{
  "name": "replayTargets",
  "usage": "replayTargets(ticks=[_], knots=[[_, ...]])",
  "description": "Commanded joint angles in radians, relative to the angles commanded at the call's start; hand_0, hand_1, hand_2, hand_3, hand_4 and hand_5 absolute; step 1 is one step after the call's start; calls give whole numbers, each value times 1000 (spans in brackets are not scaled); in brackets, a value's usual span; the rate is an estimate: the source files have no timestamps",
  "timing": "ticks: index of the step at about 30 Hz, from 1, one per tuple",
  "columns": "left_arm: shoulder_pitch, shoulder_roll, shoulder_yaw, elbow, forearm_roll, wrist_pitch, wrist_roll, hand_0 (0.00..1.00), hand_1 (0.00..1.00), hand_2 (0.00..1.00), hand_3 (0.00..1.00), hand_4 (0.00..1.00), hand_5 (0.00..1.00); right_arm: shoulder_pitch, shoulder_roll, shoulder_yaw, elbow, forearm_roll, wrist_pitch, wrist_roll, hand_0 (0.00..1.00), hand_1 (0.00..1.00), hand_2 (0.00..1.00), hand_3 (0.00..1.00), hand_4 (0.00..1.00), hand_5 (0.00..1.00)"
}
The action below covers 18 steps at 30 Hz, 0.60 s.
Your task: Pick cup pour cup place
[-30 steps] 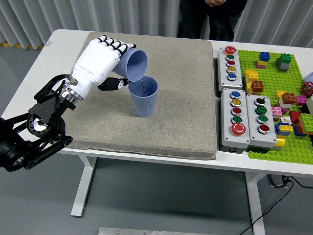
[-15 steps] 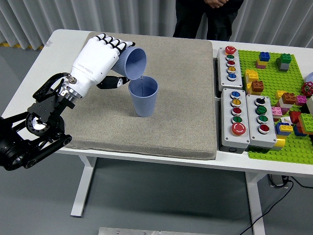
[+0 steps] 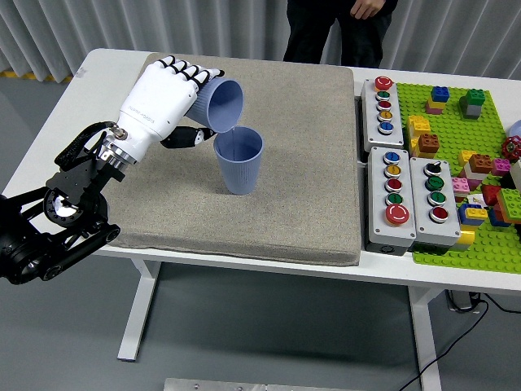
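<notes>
My left hand [image 3: 175, 102], white with black fingertips, is shut on a blue cup [image 3: 220, 104]. It holds the cup tipped on its side, mouth facing right and down, its lip just over the rim of a second blue cup [image 3: 239, 160]. That second cup stands upright on the grey mat [image 3: 277, 204] near its middle and holds some liquid. A thin stream runs from the tilted cup into it. The right hand is out of view.
Three button boxes [image 3: 383, 106] [image 3: 392, 200] [image 3: 434, 202] lie right of the mat. A green baseplate [image 3: 480, 130] with several toy bricks fills the far right. A person [image 3: 338, 28] stands at the far side.
The hand and tilted cup have barely moved. The person at the far side has shifted a little to the left.
</notes>
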Motion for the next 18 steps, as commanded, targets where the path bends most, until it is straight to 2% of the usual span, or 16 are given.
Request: replayTargets(ticks=[18], knots=[[-16,12,39,11,0,16,21,593,548,530,542,681,264,-2,0,1,0,1,0,0,688,657,576,582,2,2]])
